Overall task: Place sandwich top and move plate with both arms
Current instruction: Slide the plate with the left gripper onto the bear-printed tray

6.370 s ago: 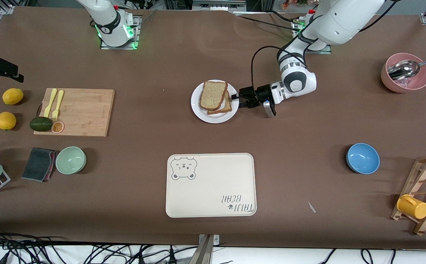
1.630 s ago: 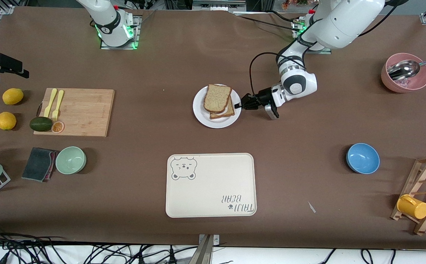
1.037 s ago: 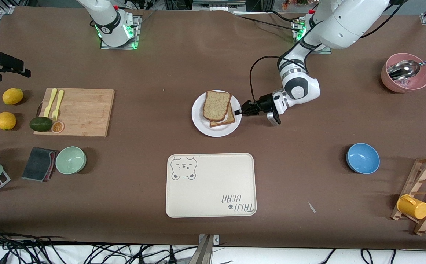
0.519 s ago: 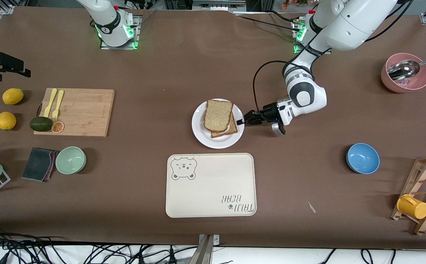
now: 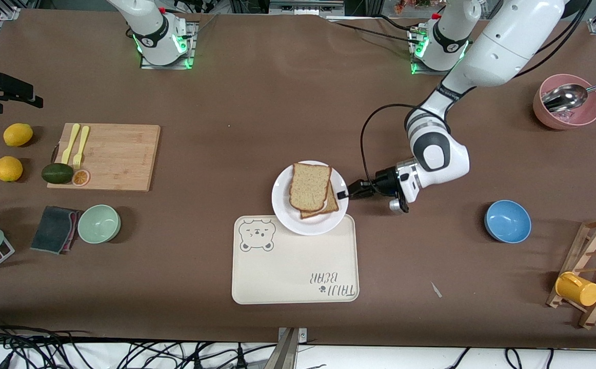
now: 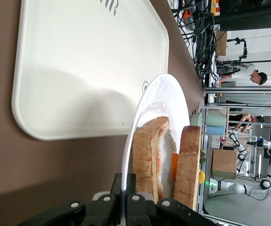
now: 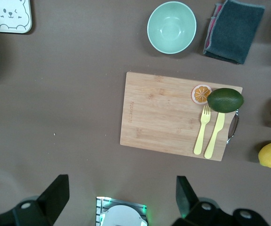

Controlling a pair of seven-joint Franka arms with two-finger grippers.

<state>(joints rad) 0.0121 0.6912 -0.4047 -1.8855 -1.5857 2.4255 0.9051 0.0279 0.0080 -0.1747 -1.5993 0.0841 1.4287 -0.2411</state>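
The white plate (image 5: 282,206) carries the sandwich. The plain brown sandwich top (image 5: 310,186) lies on the bottom bread slice, whose edge shows under it. My left gripper (image 5: 346,195) is shut on the plate's rim at the side toward the left arm's end. The plate overlaps the cream bear tray's (image 5: 298,266) edge that is farthest from the front camera. In the left wrist view my left gripper (image 6: 125,184) pinches the plate (image 6: 163,99) edge-on, with the sandwich top (image 6: 188,165) and the tray (image 6: 78,61) in sight. My right gripper (image 5: 5,95) waits open, high over the right arm's end of the table; it also shows in the right wrist view (image 7: 121,197).
A wooden cutting board (image 5: 105,156) holds yellow cutlery, an avocado and an orange slice. Two lemons (image 5: 13,151), a green bowl (image 5: 99,223) and a dark cloth lie near it. A blue bowl (image 5: 507,221), a pink bowl with a spoon (image 5: 567,102) and a mug rack (image 5: 590,279) are toward the left arm's end.
My left gripper has carried the plate with the sandwich toward the front camera, from the table's middle to the tray's edge. The right gripper has not moved.
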